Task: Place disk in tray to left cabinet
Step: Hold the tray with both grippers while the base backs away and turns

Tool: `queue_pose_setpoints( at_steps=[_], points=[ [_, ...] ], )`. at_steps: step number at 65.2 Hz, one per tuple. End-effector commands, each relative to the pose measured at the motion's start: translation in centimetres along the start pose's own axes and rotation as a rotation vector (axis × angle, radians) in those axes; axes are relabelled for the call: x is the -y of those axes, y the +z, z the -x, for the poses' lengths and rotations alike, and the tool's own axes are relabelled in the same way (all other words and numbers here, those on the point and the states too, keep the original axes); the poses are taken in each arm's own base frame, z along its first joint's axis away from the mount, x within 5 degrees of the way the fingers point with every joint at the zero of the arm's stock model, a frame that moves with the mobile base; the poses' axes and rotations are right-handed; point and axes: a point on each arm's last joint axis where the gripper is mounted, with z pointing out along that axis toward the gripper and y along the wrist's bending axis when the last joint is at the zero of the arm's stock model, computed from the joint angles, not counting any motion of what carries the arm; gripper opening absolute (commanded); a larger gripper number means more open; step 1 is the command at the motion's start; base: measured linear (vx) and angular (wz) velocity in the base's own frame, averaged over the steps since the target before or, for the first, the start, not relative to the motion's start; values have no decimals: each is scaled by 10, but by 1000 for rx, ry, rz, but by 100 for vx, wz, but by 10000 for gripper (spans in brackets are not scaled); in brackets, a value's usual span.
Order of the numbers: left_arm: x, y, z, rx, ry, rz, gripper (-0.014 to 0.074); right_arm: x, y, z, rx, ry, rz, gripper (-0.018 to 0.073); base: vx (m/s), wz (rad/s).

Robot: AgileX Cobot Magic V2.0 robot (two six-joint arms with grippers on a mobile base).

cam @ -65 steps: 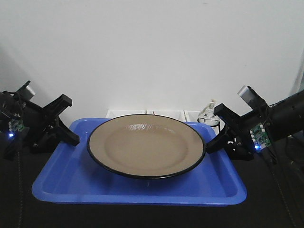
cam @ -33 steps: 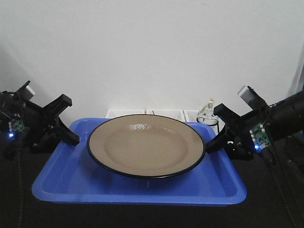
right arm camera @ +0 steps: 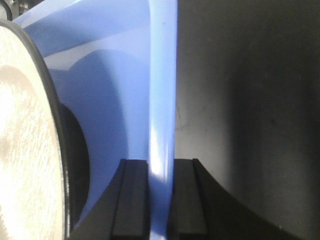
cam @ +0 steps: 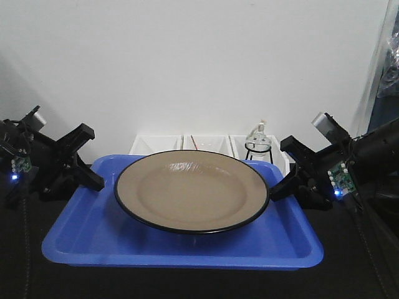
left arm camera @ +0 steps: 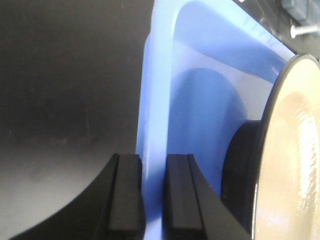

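The front view is bright and evenly lit but a little soft; the white wall [cam: 187,62] greys toward 9 o'clock. A pale glare streak lies on the plate [cam: 192,193] near its 12 o'clock edge. Both wrist views are dim and blurred: the tray [left arm camera: 152,100] rim washes out pale, and the left pincer [left arm camera: 152,162] and right pincer [right arm camera: 159,165], at 6 o'clock, are out of focus.

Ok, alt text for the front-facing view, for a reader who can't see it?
A tan plate with a black rim lies in a blue tray, which the left gripper and right gripper clamp by its short sides. White bins and a small glass flask stand behind, against a white wall.
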Motion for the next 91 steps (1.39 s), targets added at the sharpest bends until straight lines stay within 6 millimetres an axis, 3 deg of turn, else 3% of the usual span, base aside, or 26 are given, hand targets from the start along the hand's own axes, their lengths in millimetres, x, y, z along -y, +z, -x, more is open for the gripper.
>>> queue_pose_setpoints(
  at_steps=[1,63,91],
  points=[
    [44,-25,-15,11,-10,-233,-3,-47,-23,-9,40,-7,246,-6,-19,-4],
    [44,-25,-15,11,-10,-233,-3,-47,-23,-9,36,-8,246,-6,-29,3],
    [44,-25,-16,5,-9,-231,-3,-48,-22,-10,33,-9,247,-6,-28,30]
  ],
)
